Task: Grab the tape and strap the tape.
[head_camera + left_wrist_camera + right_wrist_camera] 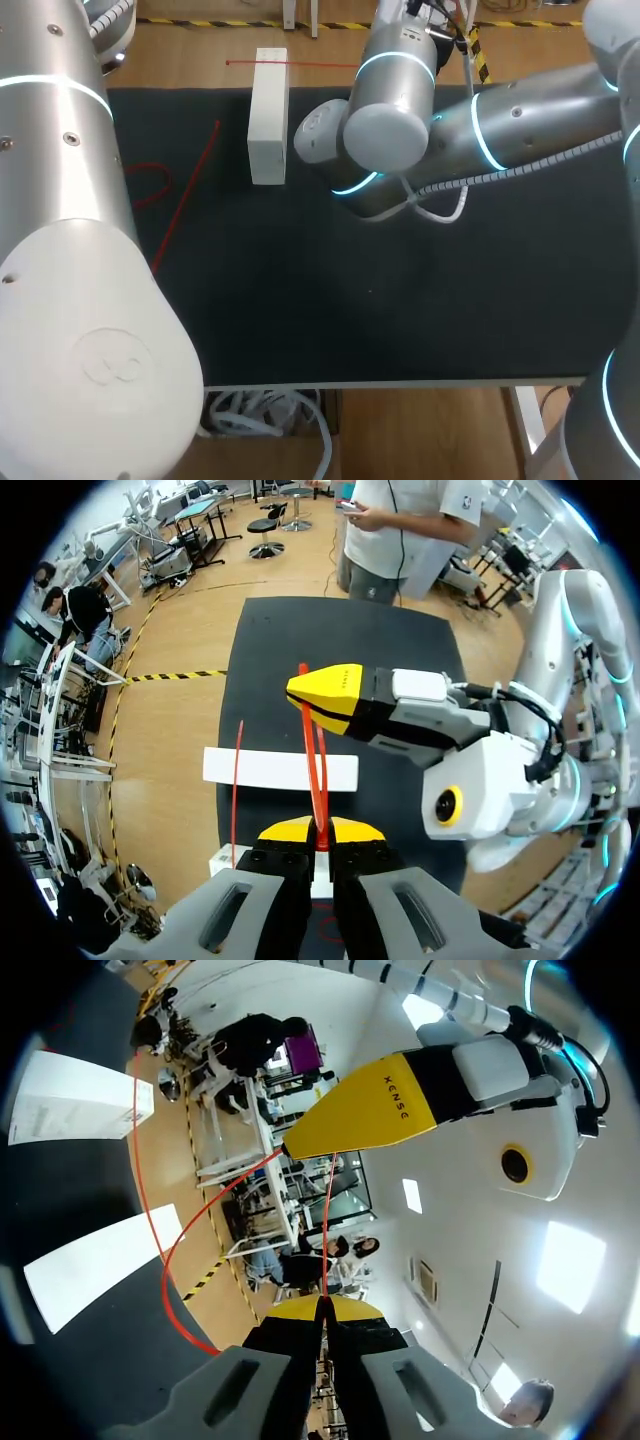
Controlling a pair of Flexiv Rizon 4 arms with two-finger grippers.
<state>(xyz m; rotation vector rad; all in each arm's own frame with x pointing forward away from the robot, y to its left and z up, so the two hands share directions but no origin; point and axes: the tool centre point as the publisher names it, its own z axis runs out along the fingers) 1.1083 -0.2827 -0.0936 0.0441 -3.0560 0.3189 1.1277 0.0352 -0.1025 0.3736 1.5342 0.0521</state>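
A thin red tape (312,750) runs taut between my two grippers above the white box (280,770). My left gripper (320,832) is shut on one end of it. My right gripper (298,693), facing it from the other arm, is shut on the tape a short way ahead. In the right wrist view the right gripper (325,1305) pinches the tape (150,1210), which loops out and back to the left gripper (292,1148). More of the tape (185,195) lies slack on the black mat in the head view, where both grippers are hidden behind the arms.
The white box (268,120) lies lengthwise at the mat's far left. A second white block (100,1260) shows below the grippers in the wrist views. The black mat (400,310) covers the table, and its front edge runs along the near side.
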